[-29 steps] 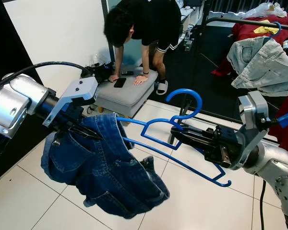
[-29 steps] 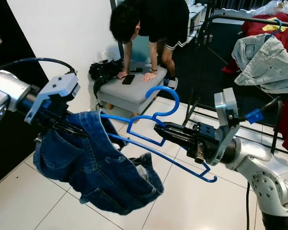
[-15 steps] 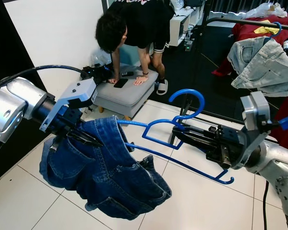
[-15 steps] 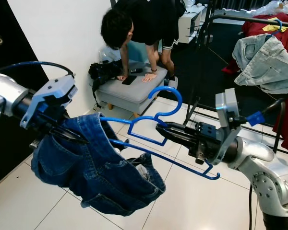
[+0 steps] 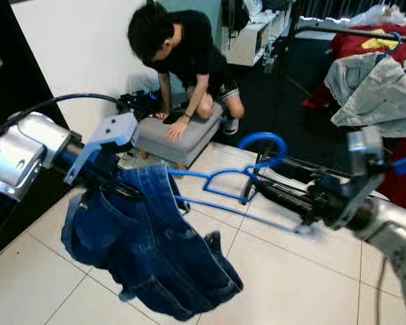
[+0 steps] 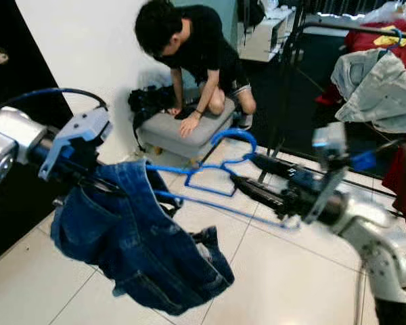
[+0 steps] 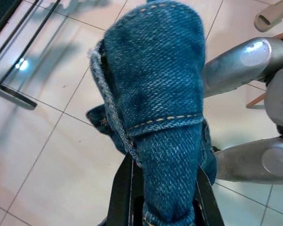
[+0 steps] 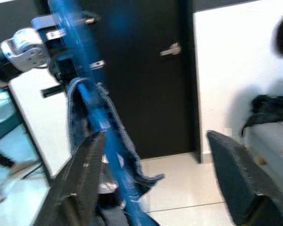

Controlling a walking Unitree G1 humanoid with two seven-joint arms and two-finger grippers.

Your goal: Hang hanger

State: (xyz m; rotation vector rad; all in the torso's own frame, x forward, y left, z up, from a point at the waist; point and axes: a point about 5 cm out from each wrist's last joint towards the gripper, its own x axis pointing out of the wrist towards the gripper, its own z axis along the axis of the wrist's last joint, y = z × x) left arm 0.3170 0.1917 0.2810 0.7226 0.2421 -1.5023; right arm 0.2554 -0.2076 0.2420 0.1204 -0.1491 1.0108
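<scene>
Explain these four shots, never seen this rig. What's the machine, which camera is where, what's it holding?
It is a walking humanoid robot with two silver arms, each ending in a two-fingered black end effector. The two wide pictures come from a stereo camera on its head, looking forward and down. The other two come from cameras on the wrists, looking along the fingers.

The left end effector grips a pair of blue jeans, which droop over a white tiled floor. The right end effector is open next to a blue hanger, blurred by motion, whose far end reaches into the jeans.

Behind, a person leans on a grey stool. A clothes rack at the right carries a pale denim garment.
</scene>
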